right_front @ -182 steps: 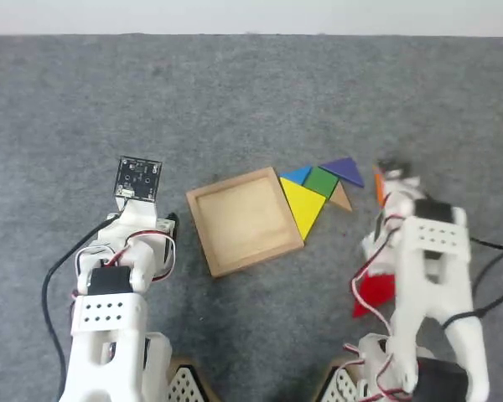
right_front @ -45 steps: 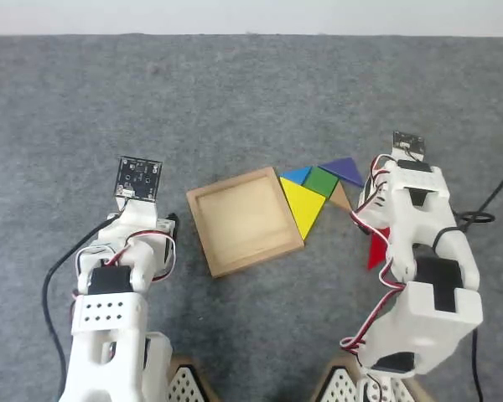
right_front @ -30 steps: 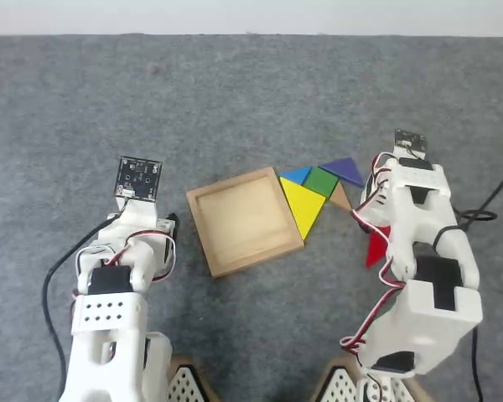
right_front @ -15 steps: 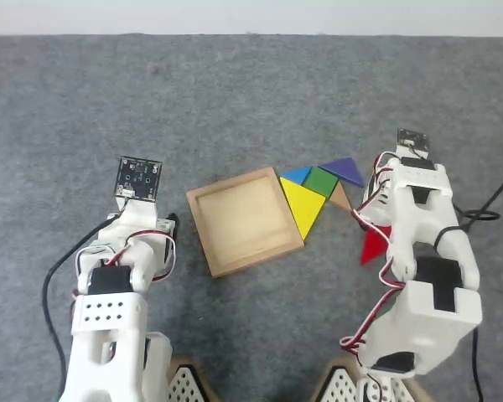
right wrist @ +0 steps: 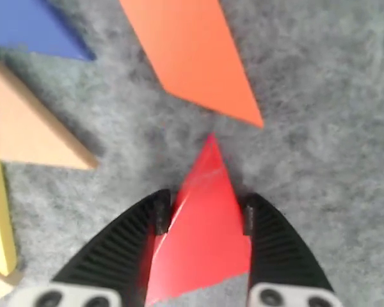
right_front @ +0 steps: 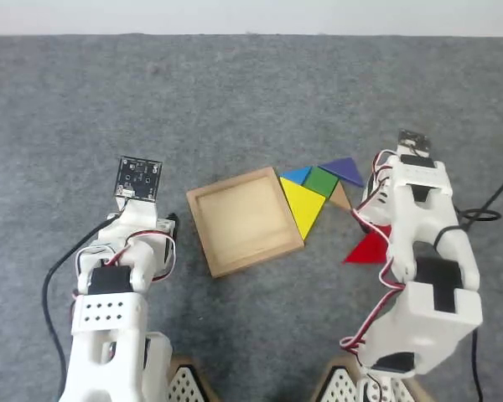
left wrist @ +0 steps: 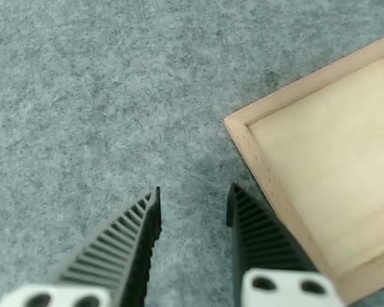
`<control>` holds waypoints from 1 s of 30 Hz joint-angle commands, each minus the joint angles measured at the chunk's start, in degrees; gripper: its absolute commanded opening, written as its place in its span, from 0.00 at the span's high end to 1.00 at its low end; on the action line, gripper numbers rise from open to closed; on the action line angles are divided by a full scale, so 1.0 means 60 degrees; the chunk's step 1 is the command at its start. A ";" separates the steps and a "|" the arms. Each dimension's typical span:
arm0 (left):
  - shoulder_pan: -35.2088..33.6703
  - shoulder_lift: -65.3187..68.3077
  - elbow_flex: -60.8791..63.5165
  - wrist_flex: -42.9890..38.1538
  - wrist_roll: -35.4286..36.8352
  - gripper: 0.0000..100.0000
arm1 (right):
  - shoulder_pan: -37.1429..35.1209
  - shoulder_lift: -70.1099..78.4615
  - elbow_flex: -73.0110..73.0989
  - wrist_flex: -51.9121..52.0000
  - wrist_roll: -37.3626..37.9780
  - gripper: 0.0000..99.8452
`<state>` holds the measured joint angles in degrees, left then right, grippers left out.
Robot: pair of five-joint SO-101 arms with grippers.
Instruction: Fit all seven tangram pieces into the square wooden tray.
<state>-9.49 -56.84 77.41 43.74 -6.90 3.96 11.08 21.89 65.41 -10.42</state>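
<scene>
The square wooden tray (right_front: 243, 219) lies with nothing in it at the middle of the grey carpet. Against its right rim sit a yellow triangle (right_front: 302, 205), a blue triangle (right_front: 297, 175), a green square (right_front: 320, 181), a purple triangle (right_front: 344, 170) and a tan triangle (right_front: 340, 198). My right gripper (right wrist: 205, 203) is shut on the red triangle (right wrist: 201, 220), whose tip points at the orange parallelogram (right wrist: 192, 54). From above, the red triangle (right_front: 367, 249) sticks out left of the right arm (right_front: 415, 218). My left gripper (left wrist: 194, 192) is open over bare carpet beside the tray's corner (left wrist: 243, 125).
The left arm (right_front: 126, 251) stands left of the tray, with carpet all around it. The tan triangle (right wrist: 32, 125) and the yellow triangle's edge (right wrist: 0, 217) lie close beside my right gripper. The carpet's far edge (right_front: 251, 35) runs along the back.
The red triangle has swung in the right gripper, its point now out to the left toward the tray. Earlier the right arm came forward from the near side. The left arm stayed still.
</scene>
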 commanded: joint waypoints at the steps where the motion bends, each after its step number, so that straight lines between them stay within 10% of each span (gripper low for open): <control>1: 0.0073 0.0029 -0.0125 0.0044 -0.0029 0.83 | -0.0081 -0.0872 -0.0352 0.0300 -0.0132 0.87; 22: 0.0073 0.0029 -0.0125 0.0044 -0.0029 0.83 | 0.0139 -0.3597 0.1509 0.0242 -0.0029 0.86; 30: 0.0088 0.0029 -0.0125 0.0044 -0.0029 0.83 | -0.0256 -0.2484 0.0952 0.0608 -0.2535 0.62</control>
<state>-9.49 -56.84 77.41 43.74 -6.90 3.16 -3.87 31.47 67.87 -18.86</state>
